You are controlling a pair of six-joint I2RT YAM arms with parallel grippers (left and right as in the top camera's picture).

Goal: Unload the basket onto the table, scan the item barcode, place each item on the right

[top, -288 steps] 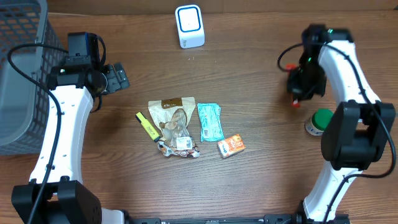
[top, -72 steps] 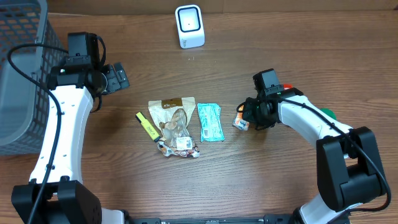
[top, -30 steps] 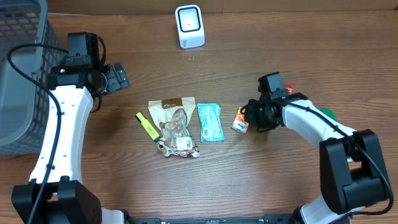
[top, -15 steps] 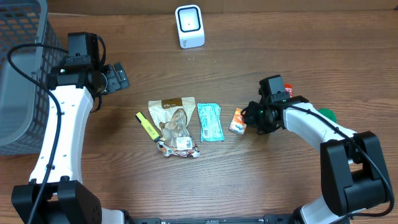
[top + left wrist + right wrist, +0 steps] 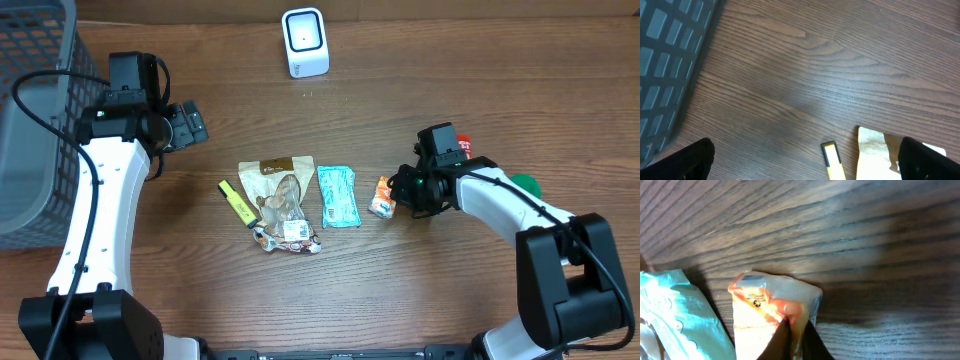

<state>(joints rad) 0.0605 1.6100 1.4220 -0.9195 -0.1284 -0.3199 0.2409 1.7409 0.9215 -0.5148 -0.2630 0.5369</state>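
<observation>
Surface: brown wood-grain table (image 5: 480, 80).
Overhead: small orange foil snack packet (image 5: 382, 196) lies beside teal plastic pouch (image 5: 337, 195), long axis near-to-far. The right gripper (image 5: 403, 190) touches its right side. The white box-shaped barcode scanner (image 5: 304, 42) is well apart, back-left.
Left wrist: left gripper (image 5: 805, 160) spread wide, empty.
Right wrist: jaws together, apparently pinching the packet's edge.
Change: packet earlier lay nearer the front edge, with the right arm far off.

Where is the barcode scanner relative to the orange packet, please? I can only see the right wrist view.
Observer: The white scanner stands near the table's far edge, beyond the orange packet and somewhat to its left.
Operator: Thank you. Is the left hand anywhere near?
Observer: No, the left hand hangs open and empty well away, beside the grey basket.
Operator: Does anything lie between packet and scanner?
Observer: Only bare table; the teal packet and brown pouch lie to the orange packet's left.
</observation>
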